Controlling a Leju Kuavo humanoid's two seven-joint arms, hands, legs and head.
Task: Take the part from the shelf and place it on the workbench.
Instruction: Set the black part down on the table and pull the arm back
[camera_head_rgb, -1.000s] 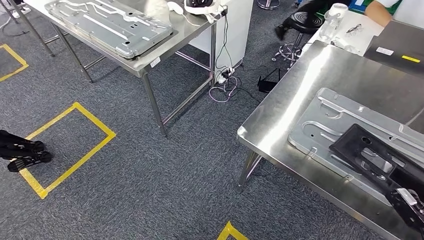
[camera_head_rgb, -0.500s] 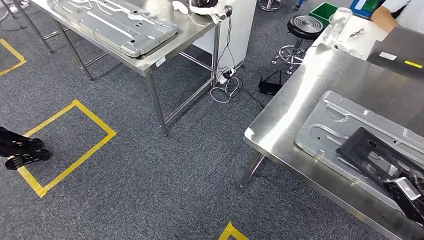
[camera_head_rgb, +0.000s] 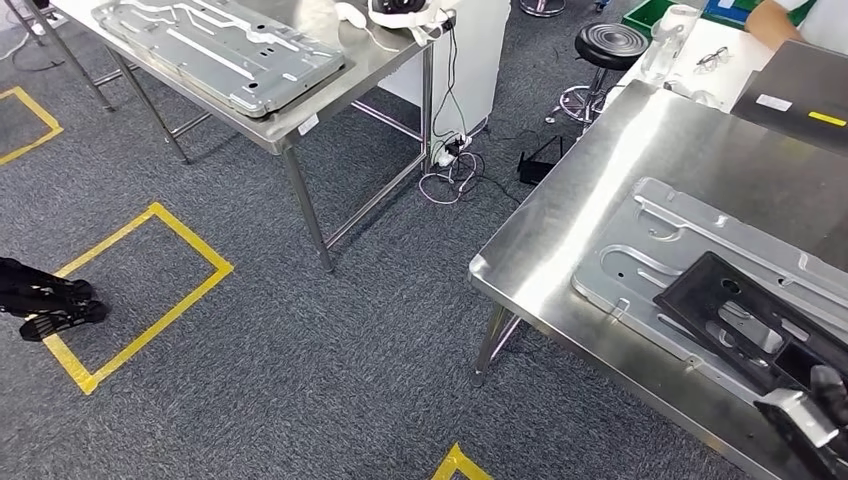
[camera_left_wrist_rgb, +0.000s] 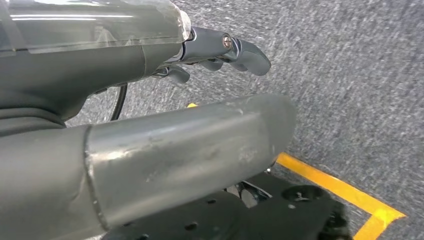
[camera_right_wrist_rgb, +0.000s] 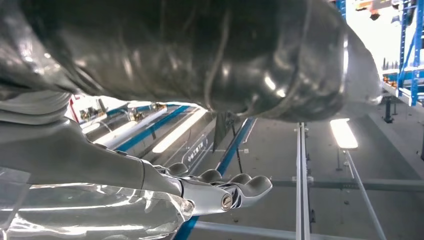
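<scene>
The black part (camera_head_rgb: 745, 322) lies on the grey metal plate (camera_head_rgb: 640, 250) on the workbench (camera_head_rgb: 590, 170); right hand (camera_head_rgb: 815, 405) lifted away from it, open and empty, left hand (camera_left_wrist_rgb: 220, 50) holding nothing, fingers apart

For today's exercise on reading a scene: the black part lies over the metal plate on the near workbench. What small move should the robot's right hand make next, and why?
Probably just keep drawing the right hand back. The black part already seems to lie flat on the grey plate atop the workbench, and the fingers no longer grip its near end.
</scene>
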